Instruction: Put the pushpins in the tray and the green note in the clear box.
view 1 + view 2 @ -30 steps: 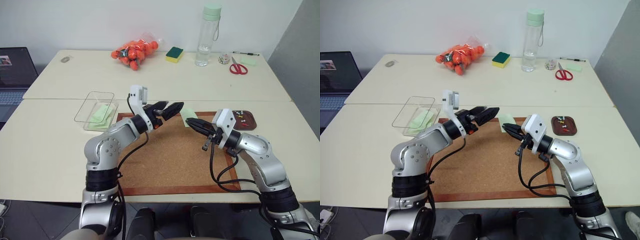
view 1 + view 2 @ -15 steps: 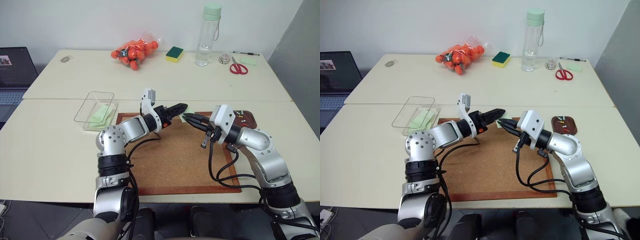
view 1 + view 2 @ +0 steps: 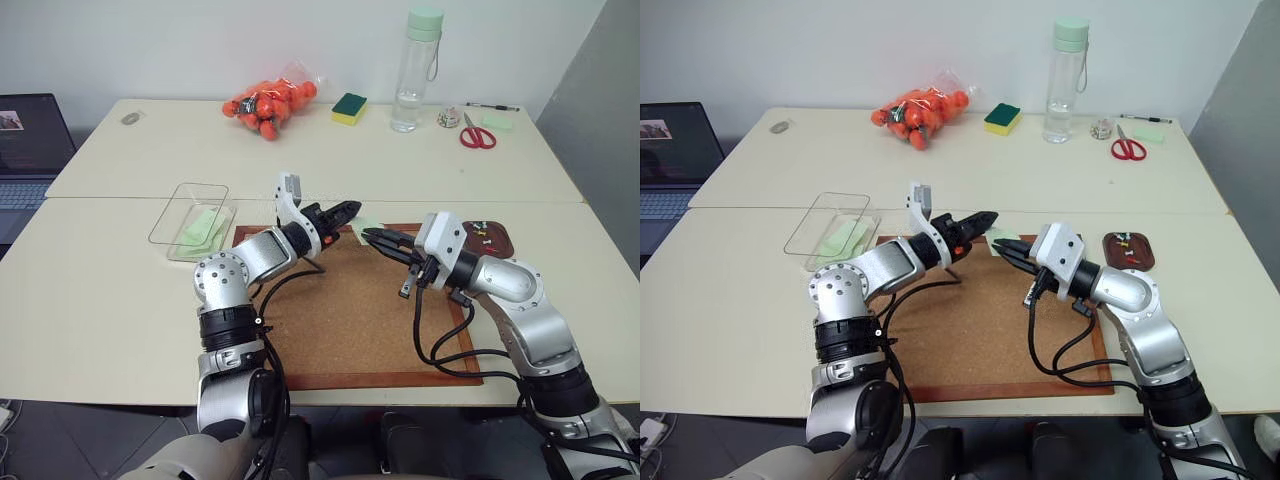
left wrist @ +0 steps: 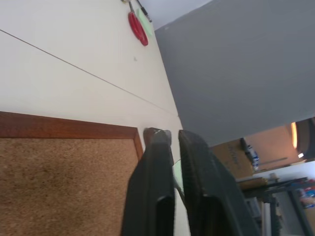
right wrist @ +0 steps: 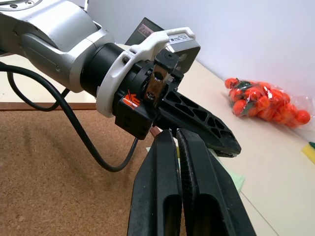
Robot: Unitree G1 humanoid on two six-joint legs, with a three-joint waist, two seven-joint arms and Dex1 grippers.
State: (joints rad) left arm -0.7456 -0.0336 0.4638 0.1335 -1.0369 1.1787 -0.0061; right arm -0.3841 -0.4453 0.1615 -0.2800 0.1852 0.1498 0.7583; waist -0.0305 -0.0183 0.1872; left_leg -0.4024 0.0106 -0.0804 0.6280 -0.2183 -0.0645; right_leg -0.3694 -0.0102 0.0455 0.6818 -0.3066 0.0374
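Note:
Over the far edge of the cork board [image 3: 350,310] my two grippers meet tip to tip. The green note [image 3: 372,224] sits at the tip of my right gripper [image 3: 370,235], which is shut on one edge of it. My left gripper [image 3: 352,208] is shut too, and a sliver of the green note [image 4: 176,168] shows between its fingers. The tray [image 3: 503,245] lies just right of the board with small coloured pushpins [image 3: 484,233] in it. The clear box [image 3: 176,212] stands left of the board and holds pale green slips.
At the back of the table are a bag of orange balls [image 3: 268,100], a green-and-yellow sponge [image 3: 349,107], a water bottle [image 3: 415,70] and red scissors [image 3: 477,135]. A laptop [image 3: 20,150] sits at the far left.
My left gripper went from wide open to shut, rolling at the wrist, with its tips at the note. The right gripper stayed shut and barely moved.

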